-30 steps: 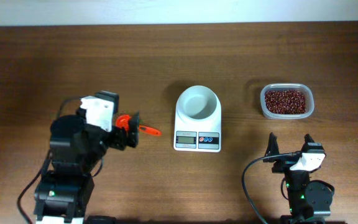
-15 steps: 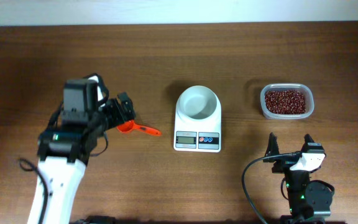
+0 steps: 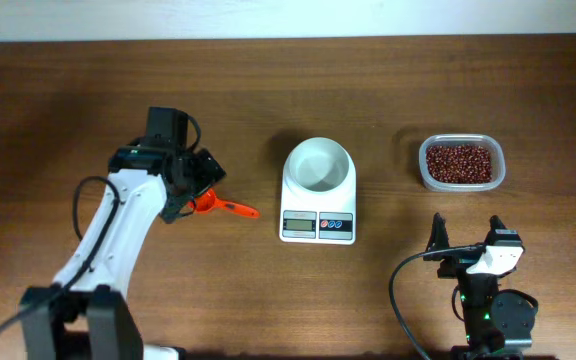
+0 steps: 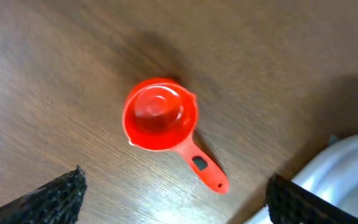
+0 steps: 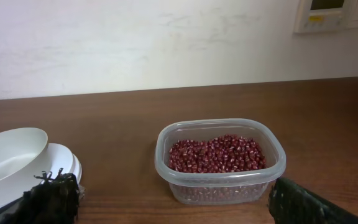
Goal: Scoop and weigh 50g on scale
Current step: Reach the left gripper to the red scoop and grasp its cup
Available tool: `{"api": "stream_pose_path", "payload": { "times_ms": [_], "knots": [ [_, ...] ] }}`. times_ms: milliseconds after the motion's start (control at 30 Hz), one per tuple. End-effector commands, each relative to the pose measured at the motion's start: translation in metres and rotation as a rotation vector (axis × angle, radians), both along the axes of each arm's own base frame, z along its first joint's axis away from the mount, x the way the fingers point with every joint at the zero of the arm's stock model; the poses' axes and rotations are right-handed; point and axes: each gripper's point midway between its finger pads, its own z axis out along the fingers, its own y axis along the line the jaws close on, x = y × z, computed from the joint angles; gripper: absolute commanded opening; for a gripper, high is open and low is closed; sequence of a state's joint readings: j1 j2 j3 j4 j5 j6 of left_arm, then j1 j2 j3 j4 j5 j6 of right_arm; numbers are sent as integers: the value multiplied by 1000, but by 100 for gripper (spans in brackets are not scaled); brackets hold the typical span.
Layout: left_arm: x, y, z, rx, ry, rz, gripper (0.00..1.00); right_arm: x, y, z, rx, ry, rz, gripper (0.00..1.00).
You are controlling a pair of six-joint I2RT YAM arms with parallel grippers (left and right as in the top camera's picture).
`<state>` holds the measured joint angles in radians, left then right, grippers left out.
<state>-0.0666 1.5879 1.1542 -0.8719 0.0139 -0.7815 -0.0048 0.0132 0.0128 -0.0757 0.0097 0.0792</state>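
The left gripper (image 3: 193, 188) is positioned above the dark wooden table (image 3: 68, 100) with its jaws spread wide and nothing between them. Directly beneath it, the small orange-red plastic scoop (image 4: 160, 115) lies flat on the table, its handle pointed toward the scale.

A faulty pick-up is to be expected if the jaws are closed across the round cup, since a curved wall can be squeezed out sideways. If the thin handle is chosen instead, the fingertips may be driven into the table, as the handle lies flush on it. A scoop pushed rather than gripped may be slid toward the small white digital scale with its round white bowl (image 3: 318, 190), which stands near, at mid-table, and its zero could be disturbed by a knock. The bowl is seen to be empty; the display cannot be read.

The clear rectangular plastic tub of red beans (image 5: 219, 158) stands well apart, to the right of the scale. It may be shifted or tipped when the scoop is driven in, and beans may be spilled in transit or the target overshot.

The right gripper (image 3: 466, 235) is parked at the table's near edge, jaws fully parted, holding nothing.
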Motion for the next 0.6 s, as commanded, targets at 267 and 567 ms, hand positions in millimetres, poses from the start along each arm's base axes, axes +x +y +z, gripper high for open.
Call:
{"api": "stream_pose_path", "payload": {
  "times_ms": [267, 567],
  "knots": [
    [-7, 23, -47, 58, 146, 399, 70, 0, 1, -4, 3, 7, 5, 99],
    [3, 23, -78, 68, 169, 405, 50, 0, 1, -4, 3, 7, 5, 99]
  ]
}}
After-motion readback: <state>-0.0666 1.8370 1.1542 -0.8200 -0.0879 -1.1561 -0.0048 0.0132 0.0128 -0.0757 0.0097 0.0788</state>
